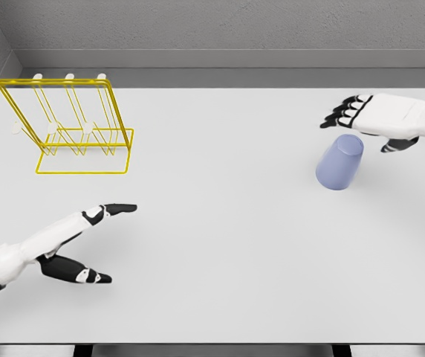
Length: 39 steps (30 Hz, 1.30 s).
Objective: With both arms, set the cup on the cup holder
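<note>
A lavender-blue cup (339, 163) stands mouth down on the white table (227, 245) at the right. My right hand (368, 119) hovers just behind and above it, fingers spread and pointing left, holding nothing; its thumb reaches down beside the cup's upper right. The yellow wire cup holder (67, 126) with white-tipped pegs stands at the far left. My left hand (86, 238) lies low near the front left, fingers stretched toward the right, thumb apart, nothing in it.
A grey wall (220, 30) runs behind the table's far edge. The table's front edge crosses the bottom of the view. Bare tabletop stretches between the holder and the cup.
</note>
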{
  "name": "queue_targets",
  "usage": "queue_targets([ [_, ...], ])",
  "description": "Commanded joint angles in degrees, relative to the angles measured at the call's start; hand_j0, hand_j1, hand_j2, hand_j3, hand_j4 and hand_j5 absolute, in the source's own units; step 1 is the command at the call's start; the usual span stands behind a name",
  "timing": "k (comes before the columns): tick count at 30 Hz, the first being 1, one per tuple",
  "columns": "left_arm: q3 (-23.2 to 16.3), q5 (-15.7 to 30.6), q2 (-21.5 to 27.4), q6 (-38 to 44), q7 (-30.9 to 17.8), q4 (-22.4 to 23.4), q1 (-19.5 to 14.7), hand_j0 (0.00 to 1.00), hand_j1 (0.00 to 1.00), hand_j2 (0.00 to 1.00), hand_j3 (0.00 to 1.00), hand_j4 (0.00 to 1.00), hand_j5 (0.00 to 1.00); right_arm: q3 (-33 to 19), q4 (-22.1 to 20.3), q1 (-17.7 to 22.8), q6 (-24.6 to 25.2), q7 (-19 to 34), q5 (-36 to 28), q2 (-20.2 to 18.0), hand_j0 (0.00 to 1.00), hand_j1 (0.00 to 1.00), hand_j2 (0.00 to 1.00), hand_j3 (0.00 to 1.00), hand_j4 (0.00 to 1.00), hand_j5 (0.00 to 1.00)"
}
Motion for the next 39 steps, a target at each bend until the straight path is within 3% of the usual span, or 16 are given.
queue_targets([
  [1,-2.2,7.8,0.3,0.0,0.0,0.0,-0.1,1.0,1.0,1.0,1.0,1.0,1.0,1.0,1.0,0.0,0.1,0.0,0.1,0.3,1.0,1.0,1.0,1.0,1.0,1.0],
  [2,-2.6,10.3,0.3,0.0,0.0,0.0,-0.7,1.0,1.0,1.0,1.0,1.0,1.0,1.6,0.8,0.0,0.1,0.0,0.1,0.5,1.0,1.0,1.0,1.0,1.0,1.0],
  [8,-4.4,15.0,0.4,0.0,-0.1,0.0,-2.3,1.0,1.0,1.0,1.0,1.0,1.0,3.4,0.5,0.1,0.1,0.0,0.0,0.7,1.0,1.0,1.0,1.0,1.0,1.0],
  [12,-5.4,21.5,-2.4,0.0,-0.5,0.0,-5.9,1.0,1.0,1.0,1.0,1.0,1.0,3.8,0.8,0.3,0.1,0.0,0.2,1.8,1.0,1.0,1.0,1.0,1.0,1.0],
  [16,-5.9,21.6,-5.7,3.0,-1.6,0.0,-6.5,1.0,1.0,1.0,1.0,1.0,1.0,4.7,1.9,0.3,0.1,0.1,0.3,2.4,1.0,1.0,1.0,1.0,1.0,1.0],
  [21,-7.1,21.8,-6.5,8.2,-1.6,0.1,-7.6,1.0,1.0,1.0,1.0,1.0,1.0,5.2,2.9,0.3,0.1,0.1,0.7,2.5,0.94,0.94,0.94,0.94,0.94,0.94],
  [29,-7.1,25.2,-6.8,14.4,-1.6,1.8,-7.6,1.0,1.0,1.0,1.0,1.0,1.0,4.8,4.6,0.0,0.1,-0.1,0.8,3.1,0.94,0.94,0.94,0.94,0.94,0.94],
  [34,-7.1,27.1,-6.9,15.6,-1.6,3.8,-7.6,1.0,1.0,1.0,1.0,1.0,1.0,4.9,4.2,0.0,0.1,-0.1,0.9,3.4,0.75,0.75,0.75,0.75,0.75,0.75],
  [39,-7.1,27.3,-8.7,15.6,-1.6,5.0,-7.6,1.0,1.0,1.0,1.0,1.0,1.0,4.8,4.3,0.0,0.1,-0.1,0.9,3.5,0.68,0.68,0.68,0.68,0.68,0.68],
])
